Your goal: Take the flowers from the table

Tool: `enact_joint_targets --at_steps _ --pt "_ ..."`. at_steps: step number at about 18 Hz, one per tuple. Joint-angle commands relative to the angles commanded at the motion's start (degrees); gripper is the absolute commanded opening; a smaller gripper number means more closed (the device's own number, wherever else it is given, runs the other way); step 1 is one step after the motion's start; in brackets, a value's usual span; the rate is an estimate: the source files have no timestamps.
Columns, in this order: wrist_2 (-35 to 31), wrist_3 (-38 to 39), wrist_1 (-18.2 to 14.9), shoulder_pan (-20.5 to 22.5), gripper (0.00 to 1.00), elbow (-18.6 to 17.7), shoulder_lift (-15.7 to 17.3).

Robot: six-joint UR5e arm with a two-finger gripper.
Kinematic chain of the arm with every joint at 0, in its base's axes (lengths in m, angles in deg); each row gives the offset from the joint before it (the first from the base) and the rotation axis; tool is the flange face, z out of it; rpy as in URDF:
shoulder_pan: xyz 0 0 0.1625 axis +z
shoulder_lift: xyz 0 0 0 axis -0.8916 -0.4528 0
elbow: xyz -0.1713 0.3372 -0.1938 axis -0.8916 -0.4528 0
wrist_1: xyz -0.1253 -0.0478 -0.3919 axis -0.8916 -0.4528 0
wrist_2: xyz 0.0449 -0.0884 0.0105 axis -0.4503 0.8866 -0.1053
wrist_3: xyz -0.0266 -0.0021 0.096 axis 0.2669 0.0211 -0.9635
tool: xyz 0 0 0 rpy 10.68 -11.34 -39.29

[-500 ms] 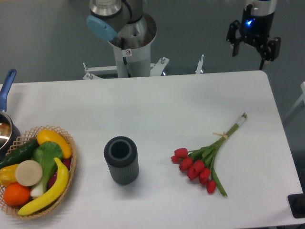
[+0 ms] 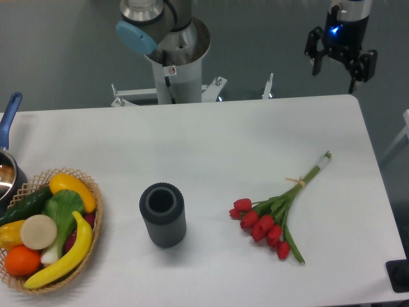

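Observation:
The flowers (image 2: 275, 214), a bunch of red tulip buds on green stems tied with a pale band, lie flat on the white table (image 2: 217, 141) toward its right side, buds pointing to the front left. My gripper (image 2: 332, 73) hangs high beyond the table's far right corner, well away from the flowers. Its two black fingers are spread apart with nothing between them.
A dark ribbed cylindrical vase (image 2: 163, 214) stands upright left of the flowers. A wicker basket (image 2: 89, 246) of fruit and vegetables sits at the front left, with a blue-handled pot (image 2: 7, 163) behind it. The arm's base (image 2: 176, 57) rises behind the far edge.

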Motion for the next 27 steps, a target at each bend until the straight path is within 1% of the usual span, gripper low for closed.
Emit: enact_joint_targets --at_steps 4,5,8,13,14,16,18,20,23,24,25,27 --pt "0.1 0.2 0.1 -0.1 1.0 -0.3 0.0" --pt "0.2 0.7 0.1 -0.1 1.0 -0.8 0.0" --pt "0.2 6.0 0.1 -0.5 1.0 -1.2 -0.2" --pt "2.5 9.0 0.2 -2.5 1.0 -1.8 -2.5" --pt "2.5 9.4 0.7 -3.2 1.0 -2.0 -3.2" --pt "2.6 10.8 2.4 -4.8 1.0 -2.9 -4.0" --pt "3.5 15.7 4.6 -6.1 1.0 -3.1 -5.5" --pt "4.6 20.0 6.0 -7.7 1.0 -3.1 -7.2" --pt "4.6 21.8 7.7 -9.5 1.0 -3.3 -9.0" --pt "4.8 22.6 8.4 -9.9 1.0 -3.9 -9.2" --pt "6.3 22.8 11.0 -10.1 1.0 -4.7 -9.4" --pt "10.2 23.5 16.8 -10.1 1.0 -7.6 -9.6"
